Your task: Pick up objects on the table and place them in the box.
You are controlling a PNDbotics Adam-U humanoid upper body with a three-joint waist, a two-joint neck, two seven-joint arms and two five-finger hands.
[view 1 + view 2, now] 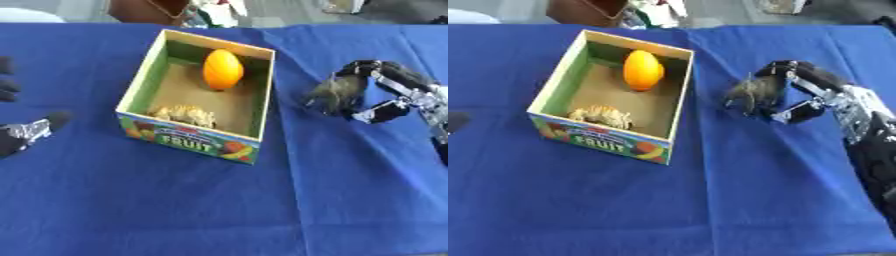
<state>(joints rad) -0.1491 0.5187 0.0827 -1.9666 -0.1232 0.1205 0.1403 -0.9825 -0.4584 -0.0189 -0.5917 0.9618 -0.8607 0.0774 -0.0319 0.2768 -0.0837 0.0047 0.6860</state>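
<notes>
Right hand [798, 92], black with silver joints, enters from the right edge and sits on the blue tablecloth [175, 210], just to the right of the open cardboard box [140, 82]. We find its fingers and thumb curled round a dark grey-brown, rounded, fuzzy-looking object [750, 92]; we cannot make out what that object is. Object and hand are low over the cloth, outside the box and apart from its right wall; we cannot tell whether the object touches the cloth.

We record the box as rectangular, with green inner walls, a brown floor and a colourful printed front panel reading "FRUIT". It stands slightly askew on the cloth, left of centre. Inside it we note two items: a smooth orange egg-shaped fruit [222, 69] lying on its side near the far wall, and a pale tan, knobbly lump [184, 115] lying near the front left corner. The two are well apart.

Left hand [22, 132] shows only in part at the left edge of the left eye view, raised above the cloth well away from the box. We cannot tell how its fingers are set.
</notes>
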